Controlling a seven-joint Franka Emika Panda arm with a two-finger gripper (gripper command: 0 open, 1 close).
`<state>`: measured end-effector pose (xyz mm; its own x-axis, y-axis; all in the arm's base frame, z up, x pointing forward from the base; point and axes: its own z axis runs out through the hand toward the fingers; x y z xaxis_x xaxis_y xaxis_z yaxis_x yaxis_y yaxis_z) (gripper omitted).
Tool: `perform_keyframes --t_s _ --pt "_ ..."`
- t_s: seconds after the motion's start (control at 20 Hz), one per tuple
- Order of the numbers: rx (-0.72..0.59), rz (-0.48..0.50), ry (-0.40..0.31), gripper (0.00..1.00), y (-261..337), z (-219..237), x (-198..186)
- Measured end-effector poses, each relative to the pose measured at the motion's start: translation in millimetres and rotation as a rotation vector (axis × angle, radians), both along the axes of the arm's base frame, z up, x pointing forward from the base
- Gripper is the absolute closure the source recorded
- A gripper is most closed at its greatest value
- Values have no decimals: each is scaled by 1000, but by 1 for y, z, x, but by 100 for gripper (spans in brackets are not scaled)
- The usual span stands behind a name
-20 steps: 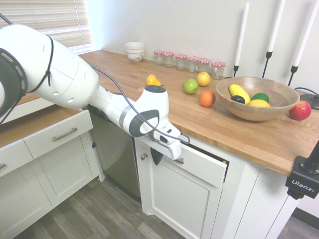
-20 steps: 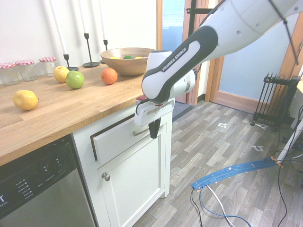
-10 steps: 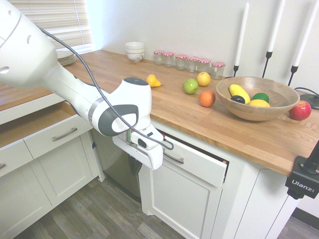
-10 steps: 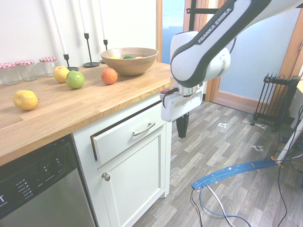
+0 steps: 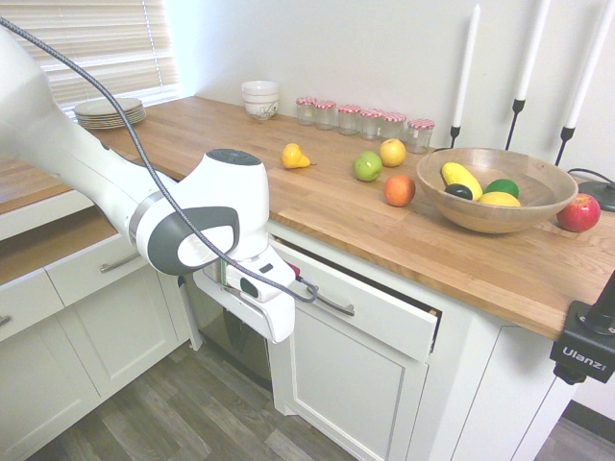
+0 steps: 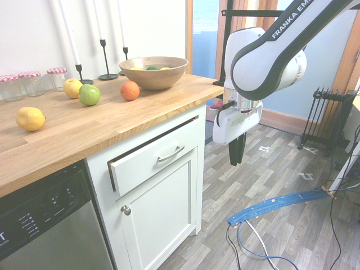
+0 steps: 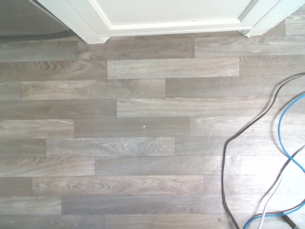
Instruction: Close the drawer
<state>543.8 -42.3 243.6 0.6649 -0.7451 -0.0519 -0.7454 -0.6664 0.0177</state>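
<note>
One butcher-block counter (image 5: 317, 206) was seen carrying fruit, jars and a wooden bowl (image 5: 495, 187) near its far edge. Beneath its front edge the drawer (image 6: 154, 160) was found slightly ajar, a dark gap showing along its top and one side, so the closing was judged unfinished: a push on the white front was left to do. The gripper (image 6: 237, 151) was seen hanging well apart from the drawer front, out over the floor, nothing held; its dark fingers looked pressed together. Floorboards, cables and the cabinet's foot were shown in the wrist view, while the curved handle (image 6: 171, 153) was shown plainly in the second exterior view.
</note>
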Motion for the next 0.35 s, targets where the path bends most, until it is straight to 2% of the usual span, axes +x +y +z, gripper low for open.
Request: perform_keyframes --t_s 0.35 --pt "-7 10 -2 0 0 2 -1"
